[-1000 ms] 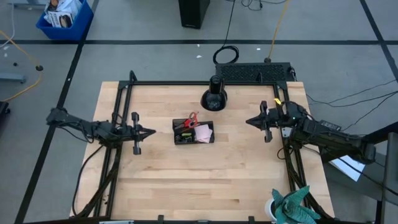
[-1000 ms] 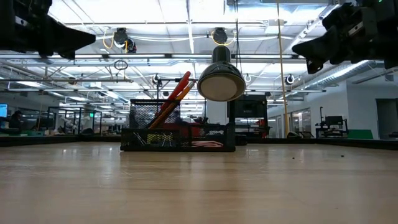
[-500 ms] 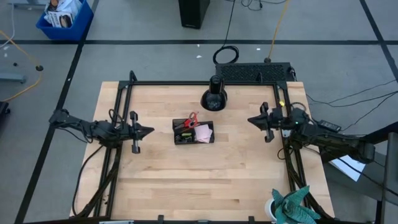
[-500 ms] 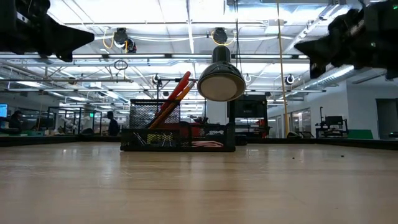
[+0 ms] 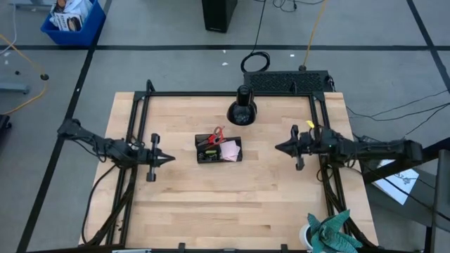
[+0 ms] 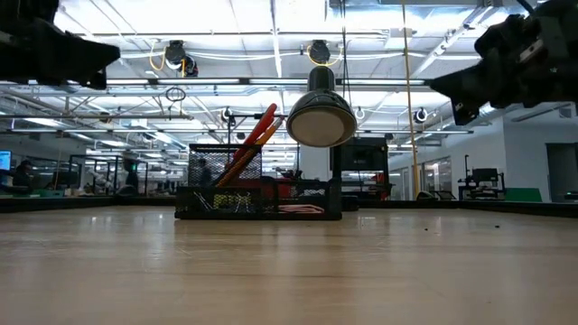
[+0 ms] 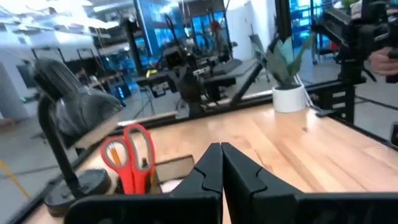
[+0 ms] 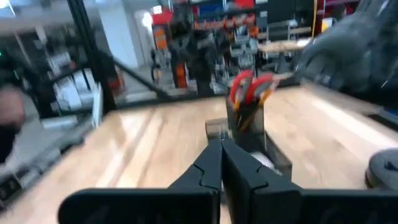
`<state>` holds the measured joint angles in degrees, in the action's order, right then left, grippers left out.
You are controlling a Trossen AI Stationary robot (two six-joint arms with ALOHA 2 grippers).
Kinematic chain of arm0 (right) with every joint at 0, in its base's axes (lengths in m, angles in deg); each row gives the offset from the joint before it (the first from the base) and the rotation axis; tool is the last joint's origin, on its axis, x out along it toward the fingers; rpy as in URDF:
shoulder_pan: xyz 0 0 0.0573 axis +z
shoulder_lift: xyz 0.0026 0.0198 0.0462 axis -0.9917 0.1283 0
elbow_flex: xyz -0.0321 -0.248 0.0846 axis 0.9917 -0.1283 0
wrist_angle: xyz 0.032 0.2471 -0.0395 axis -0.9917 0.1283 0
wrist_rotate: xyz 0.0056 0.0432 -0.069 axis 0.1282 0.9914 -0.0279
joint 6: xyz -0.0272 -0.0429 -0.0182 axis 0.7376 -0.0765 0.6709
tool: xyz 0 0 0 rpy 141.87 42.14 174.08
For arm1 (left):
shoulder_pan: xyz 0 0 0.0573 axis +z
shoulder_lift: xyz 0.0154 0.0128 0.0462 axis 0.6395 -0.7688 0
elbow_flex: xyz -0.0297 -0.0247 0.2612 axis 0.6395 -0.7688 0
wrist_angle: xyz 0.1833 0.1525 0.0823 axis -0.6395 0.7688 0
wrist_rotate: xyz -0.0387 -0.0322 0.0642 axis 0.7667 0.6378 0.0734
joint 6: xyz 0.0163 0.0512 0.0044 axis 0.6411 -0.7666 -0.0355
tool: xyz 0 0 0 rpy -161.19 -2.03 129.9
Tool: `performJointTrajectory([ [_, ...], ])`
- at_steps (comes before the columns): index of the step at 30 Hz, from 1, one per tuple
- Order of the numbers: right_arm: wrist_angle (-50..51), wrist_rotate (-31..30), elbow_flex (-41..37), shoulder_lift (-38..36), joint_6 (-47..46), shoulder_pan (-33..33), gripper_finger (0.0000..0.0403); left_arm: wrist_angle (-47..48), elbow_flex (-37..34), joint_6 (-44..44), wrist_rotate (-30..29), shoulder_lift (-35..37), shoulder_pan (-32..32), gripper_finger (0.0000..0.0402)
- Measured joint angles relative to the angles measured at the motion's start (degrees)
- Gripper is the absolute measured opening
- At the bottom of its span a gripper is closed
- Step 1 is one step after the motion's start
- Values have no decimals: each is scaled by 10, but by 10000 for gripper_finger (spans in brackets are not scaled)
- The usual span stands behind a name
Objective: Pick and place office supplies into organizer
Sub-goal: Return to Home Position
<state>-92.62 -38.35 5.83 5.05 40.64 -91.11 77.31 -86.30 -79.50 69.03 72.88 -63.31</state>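
- Both arms have shifted a little since a second ago; the left pincer (image 5: 169,159) and right pincer (image 5: 278,147) hang empty above the counter (image 5: 232,204), fingers pressed together.
- The organizer (image 5: 208,158) sits mid-counter between them (red-handled scissors (image 5: 216,133) and pink pad (image 5: 230,149) inside).

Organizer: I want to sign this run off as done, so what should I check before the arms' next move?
1. Red-handled scissors standing in the organizer: ok.
2. Orange pencils leaning in its taller end: ok.
3. Pink sticky-note pad lying in its lower end: ok.
4. Left gripper apart from the organizer, fingers shut on nothing: ok.
5. Right gripper apart from it, fingers shut on nothing: ok.
6. Small bits all inside: cannot tell.
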Motion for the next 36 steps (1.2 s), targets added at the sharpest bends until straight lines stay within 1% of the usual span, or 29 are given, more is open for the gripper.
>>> performJointTrajectory([
  [2, 2, -39, 0, 13, 25, 39, 0, 4, 0, 13, -1, -9, -4, 2],
  [4, -14, -61, -1, 23, 51, 70, 0, 1, 0, 17, -4, -16, -8, 1],
  [6, -46, -65, -1, 30, 76, 92, 0, -9, 0, 8, -5, -20, -14, 1],
  [9, -58, -65, -1, 30, 97, 108, 0, -23, 0, -13, -16, -21, -22, 1],
  [14, -25, -67, -1, 16, 107, 103, 0, -27, 0, -18, -53, -21, -33, 1],
  [17, -2, -67, -1, 11, 107, 98, 0, -15, 0, -9, -56, -21, -38, 1],
  [22, -7, -67, -1, 11, 102, 96, 0, -2, 0, -2, -79, -21, -43, 1],
  [28, -13, -65, -2, 11, 90, 96, 0, -2, 0, 2, -83, -21, -43, 1],
  [31, -12, -65, -2, 10, 89, 96, 0, -2, 0, 9, -103, -21, -43, 0],
  [33, -12, -71, -2, 6, 88, 96, 0, 0, 0, 11, -112, -21, -43, 0],
  [36, -11, -103, -2, -2, 77, 91, 0, 5, 0, 13, -112, -21, -43, 0],
])
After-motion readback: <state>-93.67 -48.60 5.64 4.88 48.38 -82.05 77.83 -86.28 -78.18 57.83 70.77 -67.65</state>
